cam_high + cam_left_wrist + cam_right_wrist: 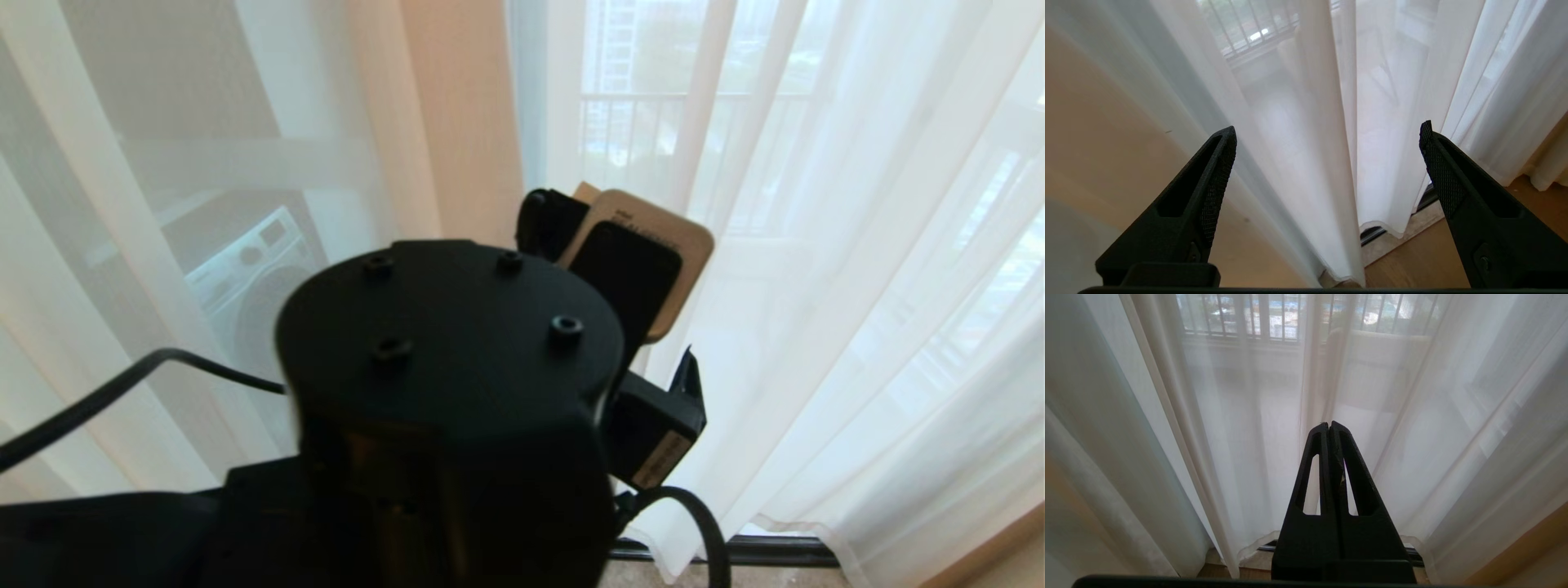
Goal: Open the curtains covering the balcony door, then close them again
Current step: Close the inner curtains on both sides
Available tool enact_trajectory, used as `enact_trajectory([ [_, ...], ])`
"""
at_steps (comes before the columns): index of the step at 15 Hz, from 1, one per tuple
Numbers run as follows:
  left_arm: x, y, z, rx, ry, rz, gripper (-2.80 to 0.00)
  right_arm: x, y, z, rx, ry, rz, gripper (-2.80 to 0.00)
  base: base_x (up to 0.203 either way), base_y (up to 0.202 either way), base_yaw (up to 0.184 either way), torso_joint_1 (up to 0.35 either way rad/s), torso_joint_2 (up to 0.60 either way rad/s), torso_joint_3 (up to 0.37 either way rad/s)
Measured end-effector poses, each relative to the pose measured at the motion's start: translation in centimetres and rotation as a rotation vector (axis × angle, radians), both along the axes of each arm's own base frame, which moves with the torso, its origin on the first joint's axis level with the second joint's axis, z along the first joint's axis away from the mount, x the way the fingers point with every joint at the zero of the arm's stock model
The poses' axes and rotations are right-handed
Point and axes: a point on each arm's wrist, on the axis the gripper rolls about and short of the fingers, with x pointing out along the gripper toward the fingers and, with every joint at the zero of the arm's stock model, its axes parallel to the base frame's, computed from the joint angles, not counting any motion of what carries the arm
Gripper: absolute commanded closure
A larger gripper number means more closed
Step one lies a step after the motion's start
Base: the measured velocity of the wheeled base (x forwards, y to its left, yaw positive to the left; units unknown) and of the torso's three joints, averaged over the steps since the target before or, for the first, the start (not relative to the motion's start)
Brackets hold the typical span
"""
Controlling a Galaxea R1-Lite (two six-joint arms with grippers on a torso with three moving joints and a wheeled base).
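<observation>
Sheer white curtains point(857, 286) hang in soft folds across the whole head view, drawn together. Behind them is the balcony door, visible only through the fabric, with its dark bottom track point(784, 551) showing under the hem. My left arm point(449, 367) is raised close in front of the curtains and hides one of its own fingers there. In the left wrist view my left gripper point(1327, 128) is wide open. A curtain fold point(1323, 163) hangs beyond the fingertips, with nothing between them. My right gripper point(1329, 425) is shut and empty, pointing at the curtains point(1229, 457).
A washing machine point(253, 269) and the balcony railing point(637, 122) show through the fabric. A beige wall strip point(457, 122) stands behind the curtain's middle. Wooden floor point(1433, 261) lies below the hems. A black cable point(98, 400) runs from my left arm.
</observation>
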Motion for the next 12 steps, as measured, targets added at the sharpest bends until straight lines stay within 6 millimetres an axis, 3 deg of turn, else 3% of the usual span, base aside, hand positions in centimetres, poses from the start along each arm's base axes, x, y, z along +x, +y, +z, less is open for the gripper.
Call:
enact_trajectory([
  [12,-3.1,10.0,-3.1,-0.107,0.093,0.188,-2.8,0.0,0.0,0.0,0.0,0.0,0.0,0.0,0.0,0.0,0.0,0.0,0.0,0.0],
])
